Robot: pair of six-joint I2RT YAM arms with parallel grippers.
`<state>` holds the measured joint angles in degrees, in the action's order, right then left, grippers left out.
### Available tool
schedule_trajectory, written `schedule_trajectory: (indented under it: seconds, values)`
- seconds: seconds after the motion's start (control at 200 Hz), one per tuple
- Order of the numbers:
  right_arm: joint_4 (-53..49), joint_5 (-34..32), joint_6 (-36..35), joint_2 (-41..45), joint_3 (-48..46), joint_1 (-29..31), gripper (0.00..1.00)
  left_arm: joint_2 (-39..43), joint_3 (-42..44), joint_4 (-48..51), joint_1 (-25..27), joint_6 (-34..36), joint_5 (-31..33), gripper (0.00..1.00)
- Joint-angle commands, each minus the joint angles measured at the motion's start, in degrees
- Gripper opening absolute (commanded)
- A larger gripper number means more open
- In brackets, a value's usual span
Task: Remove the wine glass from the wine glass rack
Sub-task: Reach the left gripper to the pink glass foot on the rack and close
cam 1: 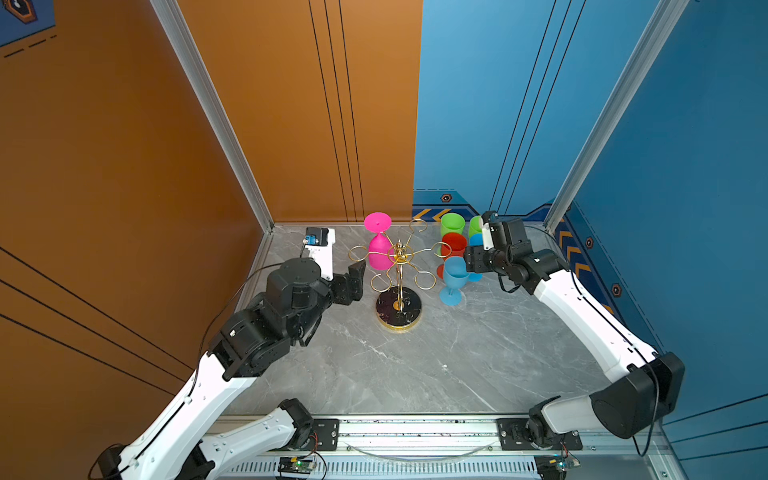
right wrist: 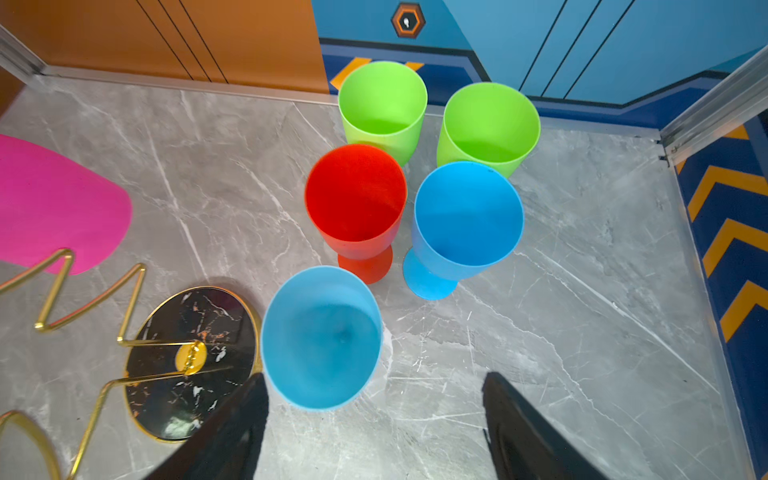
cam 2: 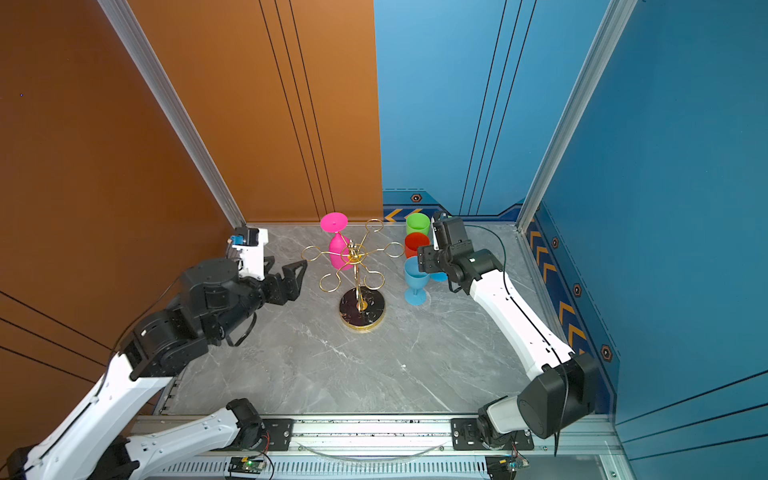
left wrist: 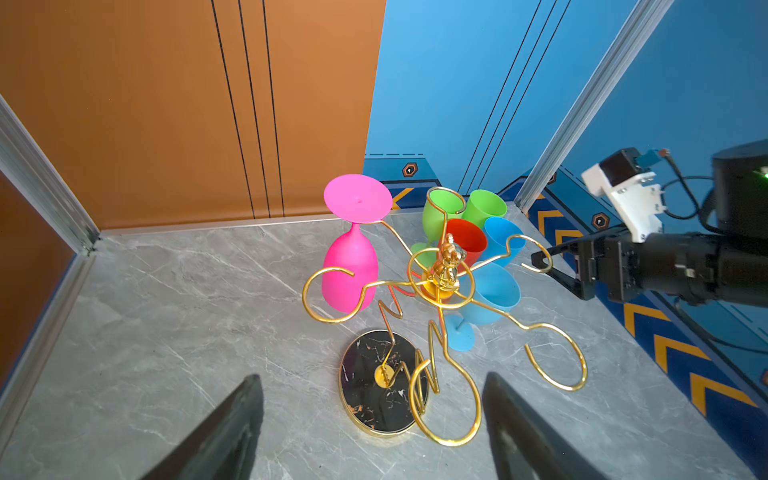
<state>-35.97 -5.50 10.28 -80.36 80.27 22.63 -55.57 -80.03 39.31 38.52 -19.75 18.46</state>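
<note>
Your one glass left to lift is the pink wine glass [cam 1: 379, 252]. It hangs upside down from the wine glass rack [cam 1: 399, 311] at the middle of both top views, on the loop arm reaching to the upper left, foot on top and bowl hanging clear of the table [cam 1: 415, 365]. Its long axis runs straight up and down.

Your left fingers [cam 2: 296, 269] stand wide apart with nothing between them, just left of the rack. The pink bowl lies to their right and a little higher in the frame, with one bare loop arm between. That makes the left arm the nearer one.

Your right fingers [right wrist: 523, 432] are also spread wide and hold nothing. They sit on the rack's right side, just beside a blue glass [right wrist: 322, 336] that stands with the other upright glasses [right wrist: 357, 195].

The wire is thin, so I can't say for sure how deep the stem sits in its loop. Judge your exit path along that loop's open side.
</note>
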Motion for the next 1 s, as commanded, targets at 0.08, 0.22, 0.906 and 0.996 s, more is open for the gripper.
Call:
schedule_trajectory:
  seconds: [0.08,0.22,0.906,0.996]
  values:
    - [-1.8,6.5,-0.8,6.4,-3.0,1.9,0.82,-8.1,-6.8,1.5,-15.7,-5.8,-27.2,0.81]
    - [-1.5,10.0,-0.3,11.4,-5.6,3.2,0.82,-15.4,-11.5,1.5,-23.6,-7.4,-39.3,0.75]
    - [3.3,17.4,9.6,26.2,-15.3,7.2,0.82,-34.7,-20.6,1.4,-28.2,-6.0,-49.2,0.62]
    - [3.2,17.4,10.5,26.7,-15.4,7.4,0.82,-36.0,-21.2,1.4,-28.2,-6.1,-48.3,0.61]
